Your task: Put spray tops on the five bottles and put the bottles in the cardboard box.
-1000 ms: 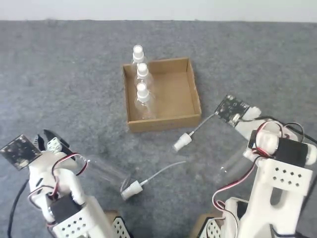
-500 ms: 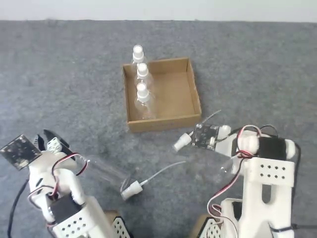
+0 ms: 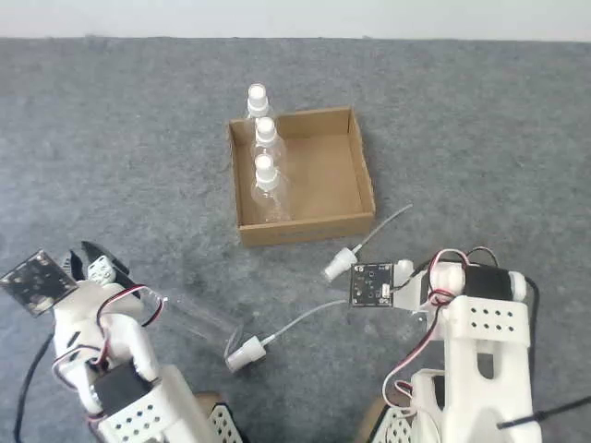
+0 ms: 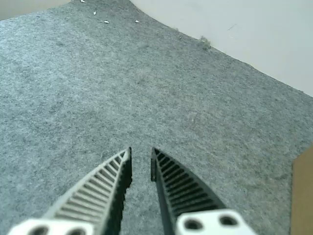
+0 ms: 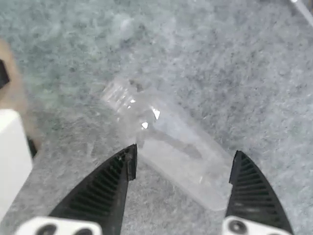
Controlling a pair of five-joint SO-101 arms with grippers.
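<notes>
Clear bottle (image 5: 166, 142) on felt (image 5: 244, 58) under wide-open rt pincer (image 5: 186, 152); lt pincer (image 4: 141, 152) barely open, empty.

Three clear plastic bottles with white spray tops (image 3: 265, 138) are crowding the nine-o'clock wall of the square brown cardboard box (image 3: 305, 229), leaving its three-o'clock half open from above. A loose white spray top with a thin tube (image 3: 340, 263) is lying at its five o'clock and a second loose spray top (image 3: 245, 353) at six o'clock, both barring a low approach.

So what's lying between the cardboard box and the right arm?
A loose spray top lies there, just in front of the box; the high view shows it.
</notes>
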